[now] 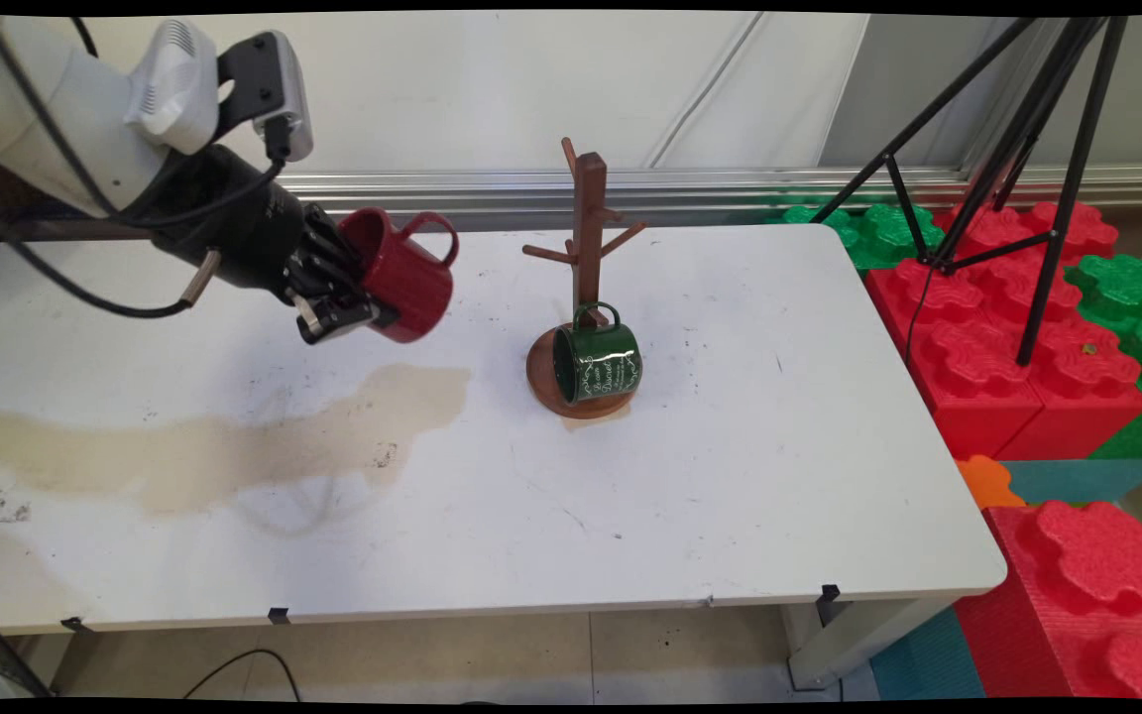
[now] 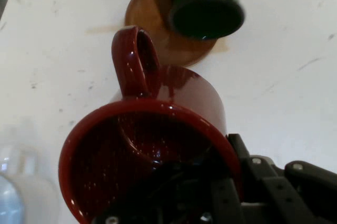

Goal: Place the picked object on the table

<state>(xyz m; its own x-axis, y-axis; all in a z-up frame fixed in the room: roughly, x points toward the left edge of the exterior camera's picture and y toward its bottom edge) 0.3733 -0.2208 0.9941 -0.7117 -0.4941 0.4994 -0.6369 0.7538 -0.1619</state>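
Main view, my gripper point(image 1: 348, 297): raised above the table's left rear part, reaching in from the upper left, tilted down to the right.
Main view, grasp: my fingers are clamped on the rim of a red mug point(image 1: 402, 273); one finger sits inside the mouth, the other against the outer wall.
Main view, red mug: held clear of the white table point(image 1: 730, 476), tipped on its side, handle uppermost and pointing toward the wall.
Main view, mug tree: a wooden mug tree point(image 1: 588, 238) stands right of the red mug, well apart from it, on a round base.
Main view, green mug: a dark green mug point(image 1: 598, 364) with pale lettering lies on its side on the base; lettering too small to read.
Main view, table surface: a broad tan stain point(image 1: 234, 446) runs across the left half.
Hand view, gripper point(image 2: 210, 197): linkage cut off at the bottom edge; fingertips hidden by the mug wall.
Hand view, red mug point(image 2: 158, 129): fills the centre, mouth toward the camera.
Hand view, beyond: green mug point(image 2: 208, 2) and tree base point(image 2: 158, 39), both cut off at the top edge.
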